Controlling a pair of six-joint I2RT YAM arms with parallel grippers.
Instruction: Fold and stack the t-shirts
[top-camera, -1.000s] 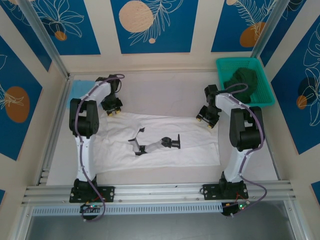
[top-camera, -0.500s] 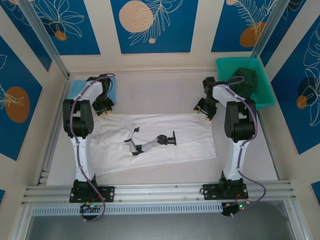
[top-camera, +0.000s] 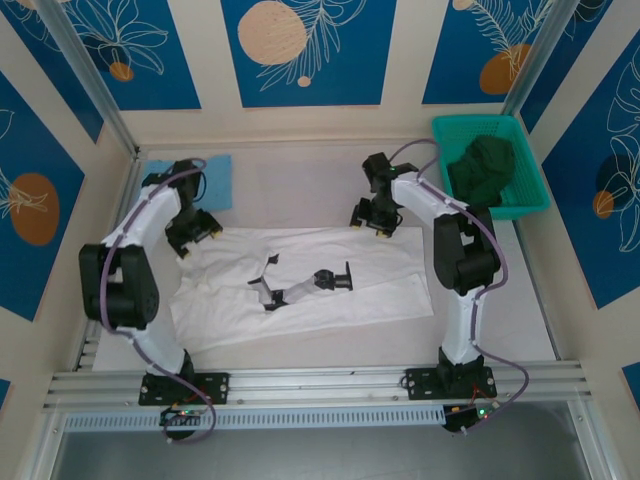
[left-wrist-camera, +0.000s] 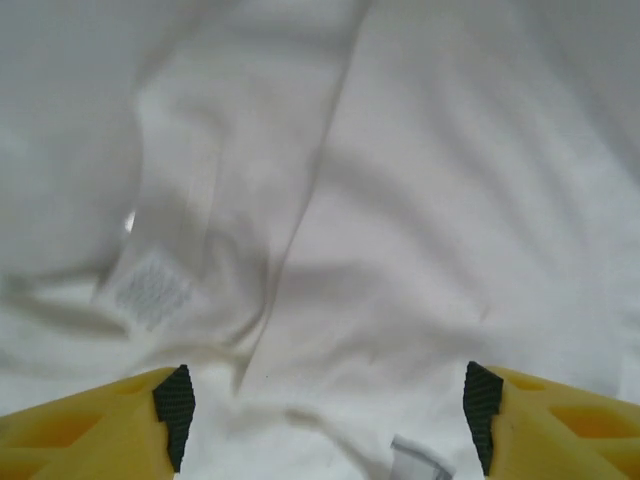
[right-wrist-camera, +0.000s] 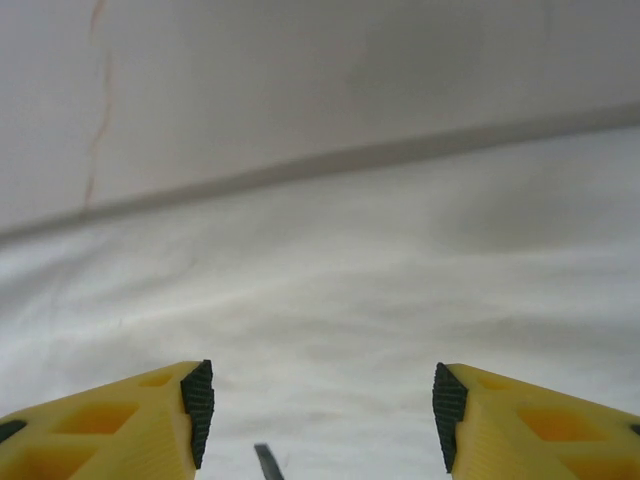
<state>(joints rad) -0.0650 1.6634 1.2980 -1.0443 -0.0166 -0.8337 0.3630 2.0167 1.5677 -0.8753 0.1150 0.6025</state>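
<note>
Tabletop (top-camera: 300, 185) with white t-shirt (top-camera: 380, 270), blue floral walls (top-camera: 300, 50)

- The spread t-shirt (top-camera: 330, 285) is laid mid-table (top-camera: 300, 185), between the two arms.
- A light-blue cloth is placed in the far-left corner, behind the spread t-shirt.
- The basket (top-camera: 441, 150) is set at far right, with a cloth (top-camera: 485, 165) piled in it.
- The left gripper (top-camera: 197, 238) is positioned over the spread t-shirt's far-left edge.
- The right gripper (top-camera: 370, 226) is positioned over its far edge, right of centre.

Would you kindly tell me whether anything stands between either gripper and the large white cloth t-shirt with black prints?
Nothing visible does: the left gripper and the right gripper, both open, hang directly over the large white cloth t-shirt.
</note>
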